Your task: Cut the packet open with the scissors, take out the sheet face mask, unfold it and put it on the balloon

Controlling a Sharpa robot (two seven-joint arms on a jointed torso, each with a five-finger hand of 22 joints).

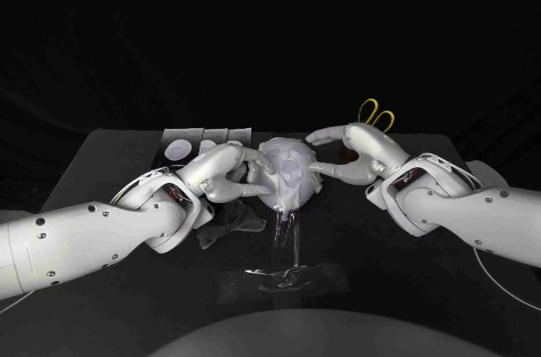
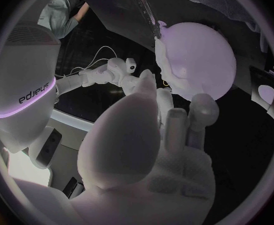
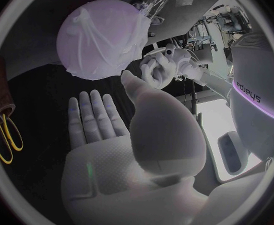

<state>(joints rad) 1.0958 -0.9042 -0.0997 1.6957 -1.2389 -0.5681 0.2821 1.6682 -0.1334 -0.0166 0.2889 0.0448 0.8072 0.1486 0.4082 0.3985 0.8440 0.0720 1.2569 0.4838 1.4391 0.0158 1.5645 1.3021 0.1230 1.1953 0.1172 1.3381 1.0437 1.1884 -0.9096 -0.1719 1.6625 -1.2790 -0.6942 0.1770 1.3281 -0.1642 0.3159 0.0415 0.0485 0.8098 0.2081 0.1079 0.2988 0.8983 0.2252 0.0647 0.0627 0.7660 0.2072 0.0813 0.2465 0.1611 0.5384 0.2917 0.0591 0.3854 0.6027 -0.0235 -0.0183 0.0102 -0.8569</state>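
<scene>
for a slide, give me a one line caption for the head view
The mask-draped balloon between the left robot hand and right robot hand, scissors behind.

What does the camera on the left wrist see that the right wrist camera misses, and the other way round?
The left wrist view adds two white oval pieces lying off to one side. The right wrist view adds the yellow-handled scissors. Both share the balloon with the sheet face mask draped over it, and the left hand and right hand facing each other across it.
</scene>
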